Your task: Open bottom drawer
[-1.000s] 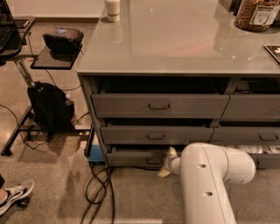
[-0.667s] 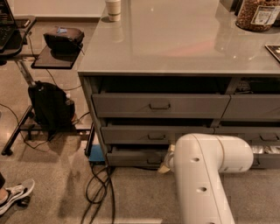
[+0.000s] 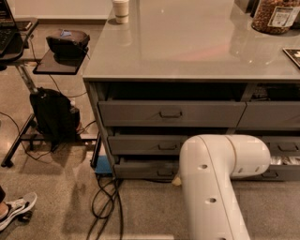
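Arm: white arm (image 3: 220, 187) fills the near right of the camera view, its elbow in front of the lower drawers.
Tool: tool (image 3: 176, 180) is mostly hidden behind the arm; only a small cream tip shows at the arm's left edge, low down, near the middle of the bottom drawer front.
Tool state: cannot tell whether apart, together or clamped on anything.
Bottom drawer: bottom drawer (image 3: 140, 169) is lowest in the left stack under the worktop (image 3: 187, 51), just above the floor; dark grey narrow front, with its handle (image 3: 165, 172) just left of the tool tip.
Contact: cannot tell whether the tool touches the handle.
Middle drawer: middle drawer (image 3: 145, 145) sits directly above, with a thin dark gap over it.
Top drawer: top drawer (image 3: 140, 114) is taller, with a dark opening above its front.
Right stack: a drawer (image 3: 283, 161) with pale packets showing, right of the arm.
Worktop, far: paper cup (image 3: 121, 10) at the far left, jar (image 3: 275, 16) at the far right.
Floor, left: black backpack (image 3: 54, 115) well left of the drawers; cables (image 3: 105, 201) trail near the cabinet's left corner; a shoe (image 3: 16, 211) at the near left edge.
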`<action>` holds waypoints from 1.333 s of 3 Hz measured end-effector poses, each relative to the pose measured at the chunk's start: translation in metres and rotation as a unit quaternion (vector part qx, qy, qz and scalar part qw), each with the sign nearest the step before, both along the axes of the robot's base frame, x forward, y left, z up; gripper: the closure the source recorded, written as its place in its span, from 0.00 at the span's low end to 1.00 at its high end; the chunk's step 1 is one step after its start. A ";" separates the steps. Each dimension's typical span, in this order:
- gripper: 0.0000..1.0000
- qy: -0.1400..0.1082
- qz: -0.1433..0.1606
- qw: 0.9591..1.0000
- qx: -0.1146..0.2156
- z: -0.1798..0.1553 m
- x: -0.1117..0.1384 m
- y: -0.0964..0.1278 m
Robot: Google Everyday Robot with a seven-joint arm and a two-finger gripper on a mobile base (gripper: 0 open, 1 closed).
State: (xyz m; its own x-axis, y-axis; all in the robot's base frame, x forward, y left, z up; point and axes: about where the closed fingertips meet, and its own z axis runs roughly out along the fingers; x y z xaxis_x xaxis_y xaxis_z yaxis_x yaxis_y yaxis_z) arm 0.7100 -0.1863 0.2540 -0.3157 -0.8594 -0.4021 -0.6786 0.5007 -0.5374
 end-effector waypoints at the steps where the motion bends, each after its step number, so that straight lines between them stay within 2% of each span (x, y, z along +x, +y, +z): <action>1: 0.00 0.004 0.000 1.000 0.009 -0.002 -0.004 0.001; 2: 0.00 0.007 -0.001 1.000 0.021 -0.005 -0.006 0.001; 4: 0.00 0.044 -0.016 0.997 0.058 -0.034 -0.054 -0.090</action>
